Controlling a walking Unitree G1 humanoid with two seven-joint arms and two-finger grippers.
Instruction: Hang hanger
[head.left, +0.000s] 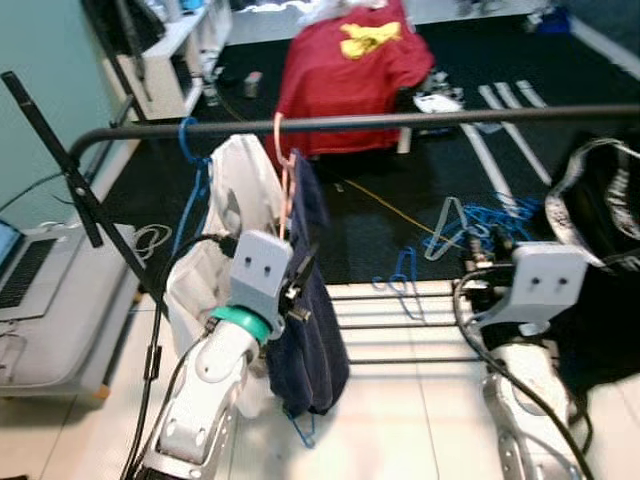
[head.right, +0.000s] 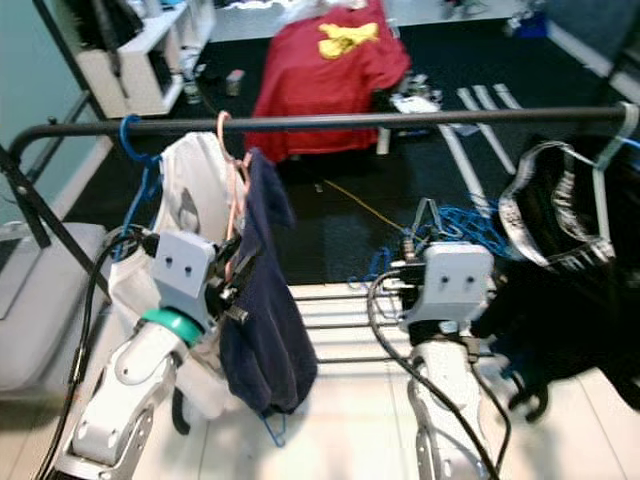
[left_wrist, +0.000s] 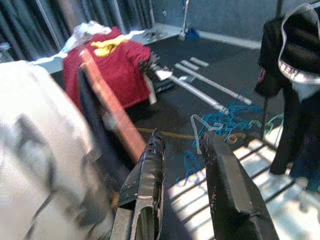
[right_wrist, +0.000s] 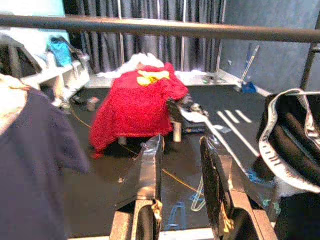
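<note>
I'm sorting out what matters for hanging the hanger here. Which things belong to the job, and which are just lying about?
Part of the job:
pink hanger
navy garment
rail
left gripper

Just lying about:
red cloth
blue hangers on the floor
laptop
black garment
right gripper

rail (head.left: 420, 119): matt black metal | hanger (head.left: 284, 165): smooth orange plastic | shirt (head.left: 310, 330): soft navy cloth

A black rail (head.left: 400, 120) carries a blue hanger (head.left: 188, 140) with a white shirt (head.left: 235, 190), a pink hanger (head.left: 284, 160) with a navy garment (head.left: 310, 330) beside it, and a black garment (head.right: 570, 290) at the right end.
</note>
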